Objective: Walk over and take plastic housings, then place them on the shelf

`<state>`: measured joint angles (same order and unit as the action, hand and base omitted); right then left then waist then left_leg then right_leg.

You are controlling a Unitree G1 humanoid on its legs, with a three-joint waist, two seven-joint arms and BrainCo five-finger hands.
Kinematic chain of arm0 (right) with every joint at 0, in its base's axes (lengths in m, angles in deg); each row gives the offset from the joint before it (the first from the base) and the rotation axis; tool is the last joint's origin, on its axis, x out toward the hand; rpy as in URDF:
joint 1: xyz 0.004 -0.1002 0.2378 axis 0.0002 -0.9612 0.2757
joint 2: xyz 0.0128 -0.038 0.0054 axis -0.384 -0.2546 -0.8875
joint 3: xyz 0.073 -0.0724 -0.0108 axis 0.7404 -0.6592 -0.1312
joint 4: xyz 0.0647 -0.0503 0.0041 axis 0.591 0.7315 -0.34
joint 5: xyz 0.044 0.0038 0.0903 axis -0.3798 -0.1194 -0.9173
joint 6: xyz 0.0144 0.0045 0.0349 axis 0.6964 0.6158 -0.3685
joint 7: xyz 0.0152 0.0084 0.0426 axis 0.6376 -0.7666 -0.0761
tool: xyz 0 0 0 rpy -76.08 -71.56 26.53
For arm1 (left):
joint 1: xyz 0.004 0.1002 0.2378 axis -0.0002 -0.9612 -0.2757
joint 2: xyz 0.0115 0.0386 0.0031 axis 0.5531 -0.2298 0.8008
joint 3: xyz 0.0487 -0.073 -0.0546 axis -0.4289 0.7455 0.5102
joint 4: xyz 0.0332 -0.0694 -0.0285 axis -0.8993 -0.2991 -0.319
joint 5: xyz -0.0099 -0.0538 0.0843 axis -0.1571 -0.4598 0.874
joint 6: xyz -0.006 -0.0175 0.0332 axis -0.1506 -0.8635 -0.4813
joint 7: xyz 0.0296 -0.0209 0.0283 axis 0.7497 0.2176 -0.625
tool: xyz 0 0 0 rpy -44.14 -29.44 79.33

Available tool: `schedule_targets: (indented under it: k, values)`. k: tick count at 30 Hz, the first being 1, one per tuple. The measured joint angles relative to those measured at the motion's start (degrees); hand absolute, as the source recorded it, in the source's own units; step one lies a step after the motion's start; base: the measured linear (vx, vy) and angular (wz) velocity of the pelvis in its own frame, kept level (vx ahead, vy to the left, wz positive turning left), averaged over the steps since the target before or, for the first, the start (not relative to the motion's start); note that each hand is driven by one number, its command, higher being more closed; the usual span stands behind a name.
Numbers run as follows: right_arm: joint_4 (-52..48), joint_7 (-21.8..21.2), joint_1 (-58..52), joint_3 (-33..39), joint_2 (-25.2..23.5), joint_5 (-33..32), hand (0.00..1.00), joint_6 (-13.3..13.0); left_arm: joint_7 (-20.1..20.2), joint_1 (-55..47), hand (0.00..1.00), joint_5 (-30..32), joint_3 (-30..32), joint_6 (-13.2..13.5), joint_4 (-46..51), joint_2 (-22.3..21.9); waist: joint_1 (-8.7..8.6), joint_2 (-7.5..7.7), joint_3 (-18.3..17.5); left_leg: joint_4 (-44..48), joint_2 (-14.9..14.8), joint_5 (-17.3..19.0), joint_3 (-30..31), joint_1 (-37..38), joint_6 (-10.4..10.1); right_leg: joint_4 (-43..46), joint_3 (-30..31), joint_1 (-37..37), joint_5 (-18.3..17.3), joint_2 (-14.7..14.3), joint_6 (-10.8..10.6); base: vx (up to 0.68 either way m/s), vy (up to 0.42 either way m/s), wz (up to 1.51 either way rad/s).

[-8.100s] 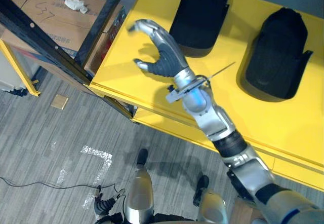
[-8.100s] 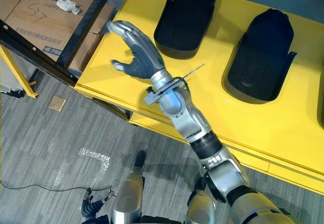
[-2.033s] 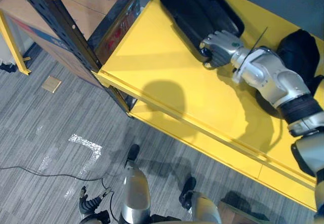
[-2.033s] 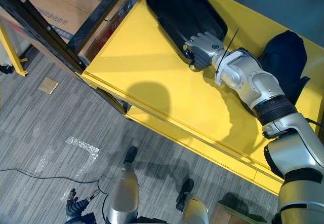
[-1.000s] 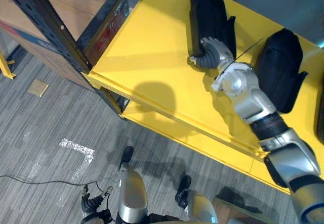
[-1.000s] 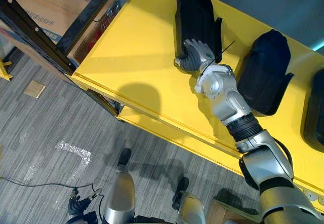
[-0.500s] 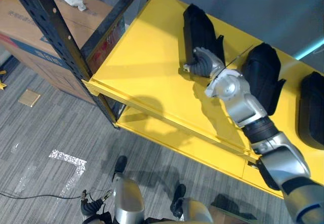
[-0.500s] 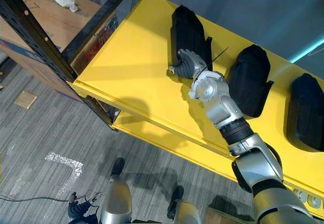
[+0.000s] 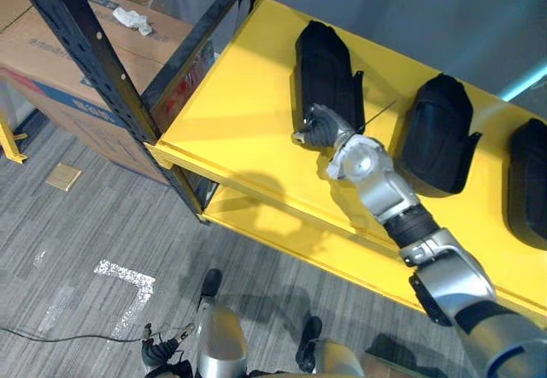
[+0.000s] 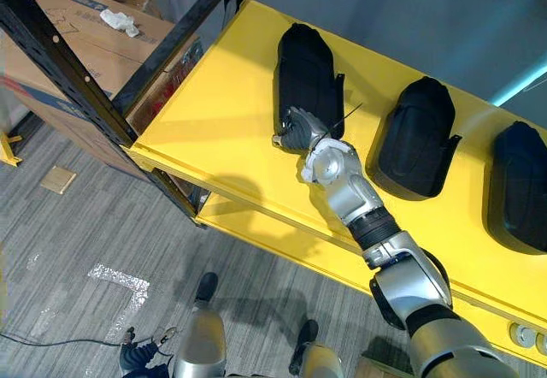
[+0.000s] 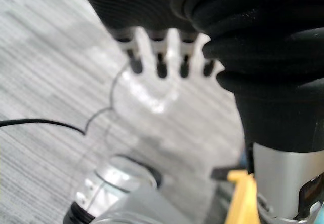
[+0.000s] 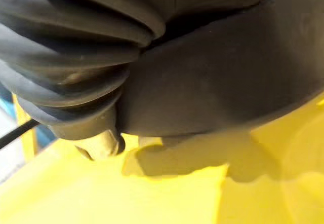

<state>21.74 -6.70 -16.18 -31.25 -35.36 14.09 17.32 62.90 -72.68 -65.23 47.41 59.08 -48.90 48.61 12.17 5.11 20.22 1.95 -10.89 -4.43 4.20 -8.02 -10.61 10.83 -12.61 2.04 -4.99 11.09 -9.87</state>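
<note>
Yellow shelf (image 9: pixel 239 96) — right robot hand (image 9: pixel 319 130) grips leftmost housing (image 9: pixel 323 62) — at its near end.

a warehouse or workshop: black steel racking (image 9: pixel 81 44), cardboard boxes (image 9: pixel 51 79), a yellow shelf (image 9: pixel 248 96), grey floor (image 9: pixel 77 258).

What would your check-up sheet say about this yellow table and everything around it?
surface: yellow table top, flat, with bare space at its left end.
job's things: three black plastic housings lie in a row, the left housing, middle housing and right housing.
clutter: crumpled white wad on a cardboard box; small tan square on the floor.
robot hands: right robot hand is at the near end of the left housing; left robot hand hangs over the floor, fingers straight.
cables: thin black cable on the floor.
surroundings: black rack upright, grey floor with a white tape mark.
</note>
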Motion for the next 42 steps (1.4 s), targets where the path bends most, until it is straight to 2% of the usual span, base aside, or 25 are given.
schedule_targets:
  k: [3,6,10,15,19,23,27,33,40,42]
  values:
    - [1.86,6.85,0.00,-0.57,-1.22,-2.29,0.00,-1.83,0.00,0.00,0.00,-0.01,-0.02,0.02,-0.34,-0.36,-0.05,-0.53,-0.22,0.08,0.00,0.17,0.02,0.00,0.29,0.43,0.00,0.14,-0.17,0.04,0.09,0.00,0.000,0.00]
    - [2.60,13.11,-0.70,-0.50,-2.39,-4.90,0.00,-4.96,0.00,0.00,0.00,-0.01,-0.02,0.16,-0.41,-0.35,-0.08,-0.55,-0.21,0.08,0.00,0.17,0.01,-0.02,0.29,0.57,0.03,0.24,-0.21,0.08,0.11,0.00,0.000,0.00]
    - [0.48,19.20,-1.03,2.50,-3.85,-9.28,0.00,-8.35,0.00,0.00,0.00,-0.01,-0.02,0.39,-0.48,-0.43,-0.13,-0.68,-0.13,0.06,0.00,0.12,-0.04,-0.04,0.22,0.59,0.12,0.35,-0.18,0.08,0.08,0.00,0.000,0.00]
    - [-7.51,20.97,-1.02,8.33,-3.83,-15.64,0.00,-10.76,-0.02,0.00,0.00,0.05,0.08,0.62,-1.00,-0.48,-0.68,-0.69,-0.12,0.05,-0.01,-0.02,-0.22,0.39,-0.02,0.50,0.34,0.08,-0.14,0.08,0.04,0.00,0.000,-0.02]
    - [-12.81,21.56,-1.13,9.95,-3.85,-18.18,0.00,-12.33,-0.10,0.00,0.00,0.64,0.13,0.62,-2.01,-0.55,-1.53,-0.68,-0.13,-0.24,-0.08,-0.02,-0.93,1.44,-0.03,0.47,1.14,-0.33,-0.04,0.07,-0.05,-0.01,0.003,-0.08]
    - [-14.19,21.60,-1.80,10.49,-3.94,-18.61,0.00,-11.27,-0.15,-0.01,0.00,2.24,0.12,0.57,-2.71,-0.58,-2.09,-0.68,-0.13,-0.62,-0.13,-0.02,-1.59,2.84,-0.03,-0.01,1.72,-1.29,0.07,0.04,-0.18,-0.02,0.007,-0.08]
    - [-14.74,21.88,-4.16,13.98,-3.94,-22.50,0.00,-7.63,-0.53,-0.02,0.00,2.27,0.11,0.57,-2.90,-0.56,-2.21,-0.69,-0.14,-1.38,-0.16,-0.14,-1.63,2.89,0.01,-0.82,1.74,-1.17,0.24,-0.01,-0.21,-0.02,0.002,0.00]
    - [-13.28,21.88,-7.90,15.18,-3.95,-22.50,0.00,-3.66,-1.12,-0.02,0.00,2.30,0.10,0.66,-4.08,-0.56,-2.88,-0.68,-0.14,-1.46,-0.22,-0.40,-1.84,2.92,-0.33,-2.27,1.76,-1.94,1.44,-0.23,-0.28,0.02,0.002,-0.01]
    - [-11.47,21.12,-10.56,19.25,-3.87,-22.49,0.00,-2.61,-1.58,-0.02,0.00,2.29,0.13,0.75,-4.84,-0.53,-3.82,-0.72,-0.11,-1.51,-0.24,-0.38,-2.22,3.03,-0.33,-2.47,2.03,-1.86,1.55,-0.24,-0.25,0.00,0.001,-0.01]
    - [-11.53,19.43,-10.76,19.17,-3.88,-22.93,0.00,-1.77,-1.77,-0.02,0.00,2.20,0.19,0.77,-4.84,-0.53,-3.84,-0.73,-0.11,-1.51,-0.31,-0.36,-2.99,3.04,-0.30,-2.42,2.72,-1.28,1.74,-0.24,-0.21,-0.02,0.013,-0.13]
